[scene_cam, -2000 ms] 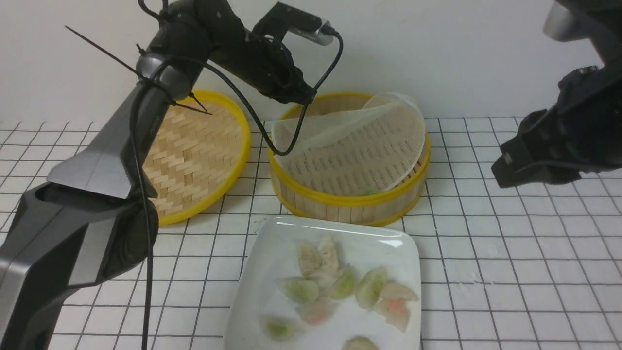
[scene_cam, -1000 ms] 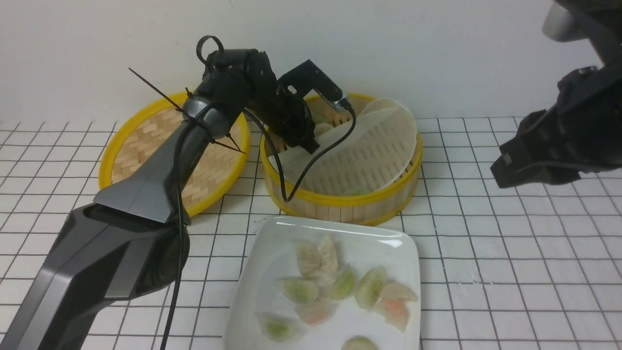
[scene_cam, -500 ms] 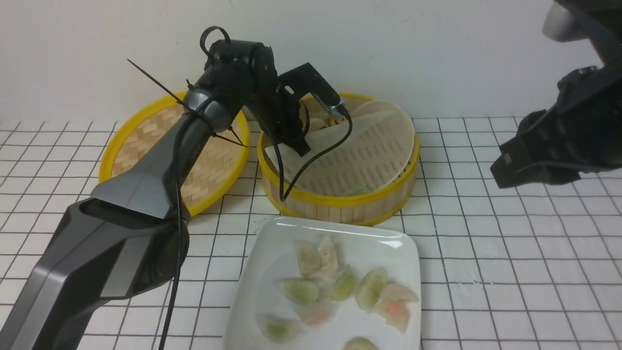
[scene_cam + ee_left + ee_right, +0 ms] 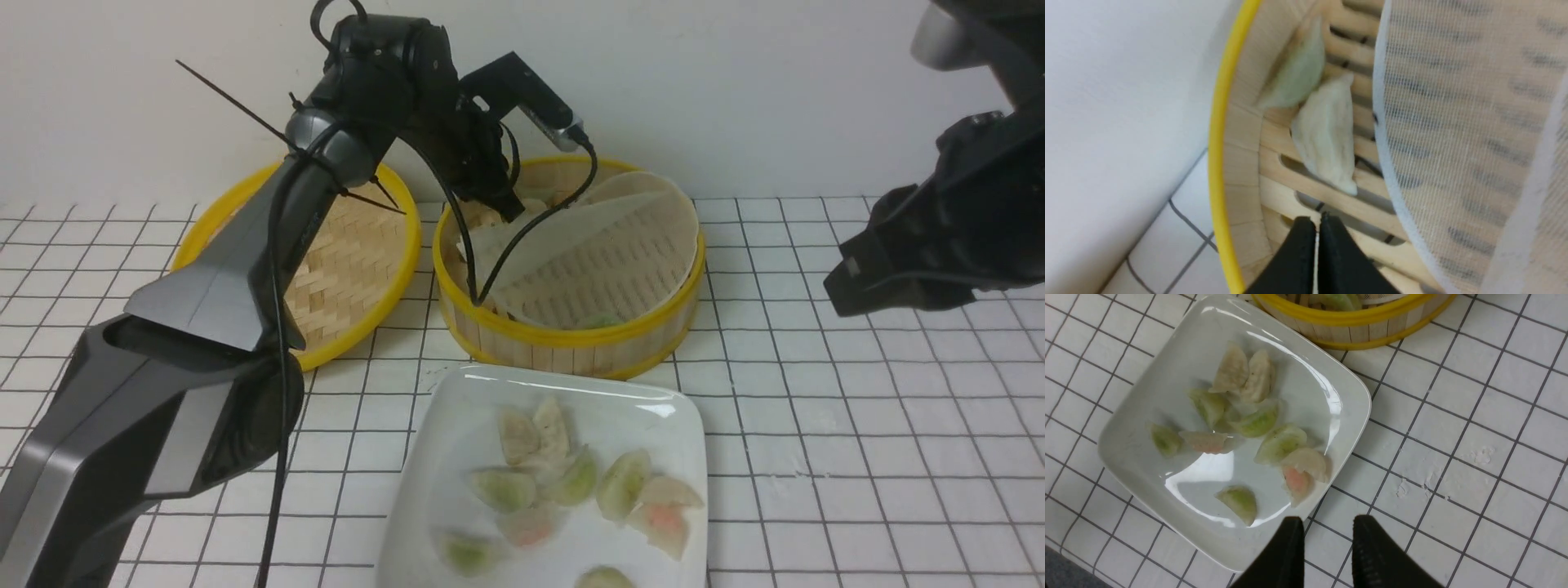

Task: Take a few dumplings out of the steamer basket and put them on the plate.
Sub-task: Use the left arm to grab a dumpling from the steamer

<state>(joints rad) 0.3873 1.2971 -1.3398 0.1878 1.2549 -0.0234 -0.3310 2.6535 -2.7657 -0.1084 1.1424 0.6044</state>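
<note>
The steamer basket [image 4: 571, 336] stands behind the plate [image 4: 482, 392], with its white liner [image 4: 608, 245] folded up toward the right. My left gripper [image 4: 508, 211] [image 4: 1316, 221] hangs inside the basket's back left, shut with nothing between its fingers. Just beyond its tips, a beige dumpling [image 4: 1327, 141] and a pale green dumpling [image 4: 1299, 73] lie on the slatted floor by the wall. Another green dumpling [image 4: 604, 321] peeks out at the basket's front. Several dumplings [image 4: 563, 478] [image 4: 1257, 424] lie on the plate. My right gripper [image 4: 1329, 522] [image 4: 849, 286] hovers open and empty beside the plate's edge.
The flat woven lid [image 4: 351, 261] with a yellow rim lies to the left of the basket, a narrow gap from it. A white wall runs close behind both. The left arm's cable [image 4: 490, 278] dangles into the basket. White tiled table surrounds the plate.
My left gripper has shut on nothing and risen a little at the basket's back left. The basket slid slightly left and the liner folded further. The right arm has not moved.
</note>
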